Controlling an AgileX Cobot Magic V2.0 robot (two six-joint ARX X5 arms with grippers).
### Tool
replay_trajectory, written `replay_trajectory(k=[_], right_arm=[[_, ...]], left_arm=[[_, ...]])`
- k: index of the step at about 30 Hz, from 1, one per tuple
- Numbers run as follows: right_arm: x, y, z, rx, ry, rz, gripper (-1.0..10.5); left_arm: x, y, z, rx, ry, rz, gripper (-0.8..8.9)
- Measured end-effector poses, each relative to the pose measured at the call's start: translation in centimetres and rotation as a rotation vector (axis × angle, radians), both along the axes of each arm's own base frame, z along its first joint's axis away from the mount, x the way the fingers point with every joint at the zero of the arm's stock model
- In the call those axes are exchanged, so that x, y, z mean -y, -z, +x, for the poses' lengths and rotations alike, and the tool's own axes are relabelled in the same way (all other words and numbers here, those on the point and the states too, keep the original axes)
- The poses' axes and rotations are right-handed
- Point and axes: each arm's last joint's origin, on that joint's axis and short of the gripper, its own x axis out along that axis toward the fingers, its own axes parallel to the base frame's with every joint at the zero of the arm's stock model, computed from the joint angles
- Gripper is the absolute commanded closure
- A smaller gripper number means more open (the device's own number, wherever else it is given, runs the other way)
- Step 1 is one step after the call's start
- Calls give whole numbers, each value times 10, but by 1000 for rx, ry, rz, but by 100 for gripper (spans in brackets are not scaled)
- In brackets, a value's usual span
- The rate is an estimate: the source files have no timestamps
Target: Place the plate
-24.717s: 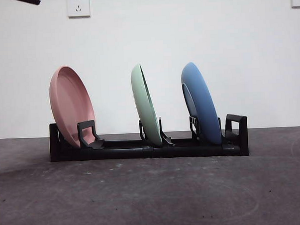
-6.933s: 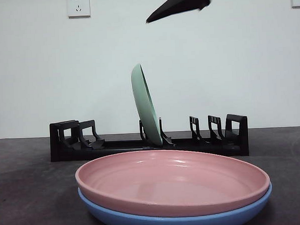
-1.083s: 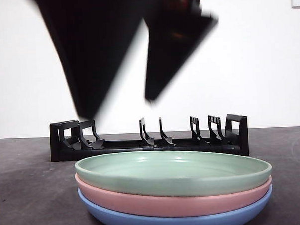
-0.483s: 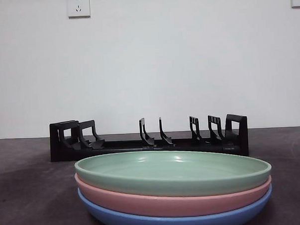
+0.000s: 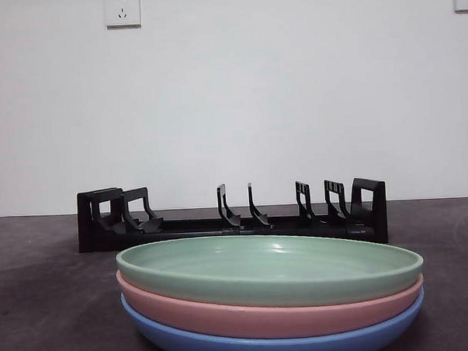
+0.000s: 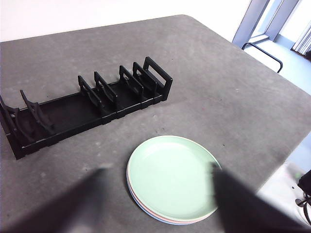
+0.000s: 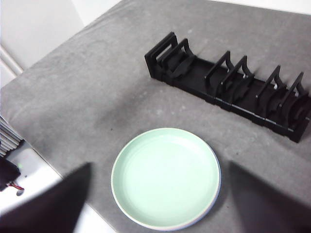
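On the table, lower centre of the front view: three plates lie flat in one stack on the dark grey table.
Top plate: green plate, face up, resting directly on the pink one; nothing lies in it.
Middle plate: pink plate, only its rim showing between the other two.
Bottom plate: blue plate, touching the table, its rim a thin band under the pink.
Rack: black plate rack stands behind the stack, across the middle of the front view, apart from the plates; all its upright dividers are bare.
Left gripper: left gripper hangs high above the table, its two jaws spread wide as blurred dark shapes at the lower corners of the left wrist view; they hold nothing and touch nothing.
Left wrist view: the green plate sits at lower centre between the jaws, well below them, with the rack running across the upper left.
Right gripper: right gripper is likewise raised and parted wide, jaws dark and blurred at the lower corners of its view, clasping nothing.
Right wrist view: the green plate lies at lower centre, the rack slanting across the upper right, a strip of bare table between them.
Wall: white wall behind the rack, with a socket at upper left.
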Motion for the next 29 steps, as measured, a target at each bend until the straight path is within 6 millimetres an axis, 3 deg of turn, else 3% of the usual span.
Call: replay_trajectory(k=[5,22,26,29], right_arm=[[-3,1,2,-9,-1,-15,928],[-3,1,2,-9,-1,-17,928],[-3,1,2,-9,-1,-16,928],[-3,1,2,-9,-1,-16,928]], left_arm=[[0,0,0,-2,0,0,787],[-2,2,2,16,-42,-13,805],[-8,22,8,130,-157,-36,805],[-12,60,18,210,-270,-9,805]])
